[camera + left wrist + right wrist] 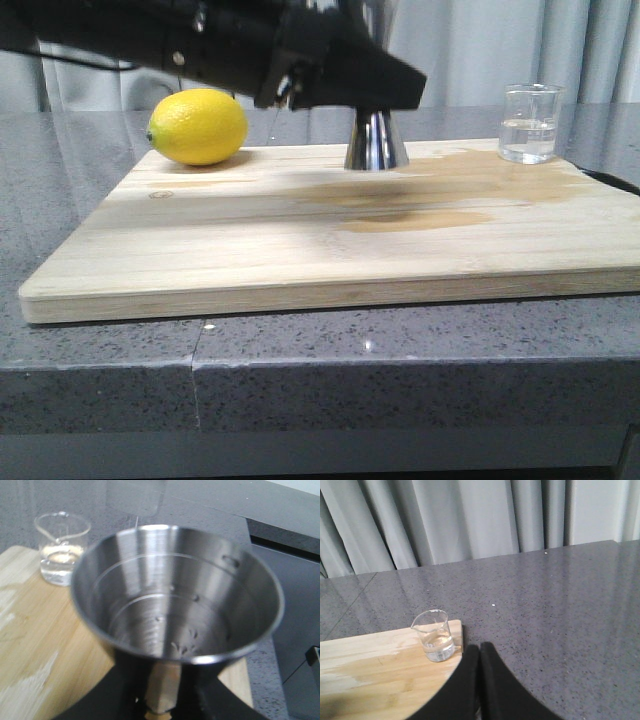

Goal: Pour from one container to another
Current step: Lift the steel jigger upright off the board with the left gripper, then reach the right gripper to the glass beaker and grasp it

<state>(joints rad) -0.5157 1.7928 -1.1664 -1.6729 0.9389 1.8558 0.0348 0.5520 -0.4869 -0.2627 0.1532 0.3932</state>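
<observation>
The steel jigger (376, 140) is held upright just above the wooden board (300, 250), near its back edge. My left gripper (345, 85) covers its middle in the front view. In the left wrist view the jigger's open bowl (175, 595) fills the frame, and my left gripper (161, 690) is shut on the narrow waist below it. The clear glass cup (529, 124) stands at the board's back right corner with a little clear liquid in it. It also shows as the cup (61, 547) and the cup (436, 642). My right gripper (480, 650) is shut and empty, hovering beside the cup.
A yellow lemon (198, 126) lies at the board's back left. Damp stains (430, 205) darken the board's middle and right. The board rests on a grey speckled counter (400, 380), with grey curtains (470, 520) behind.
</observation>
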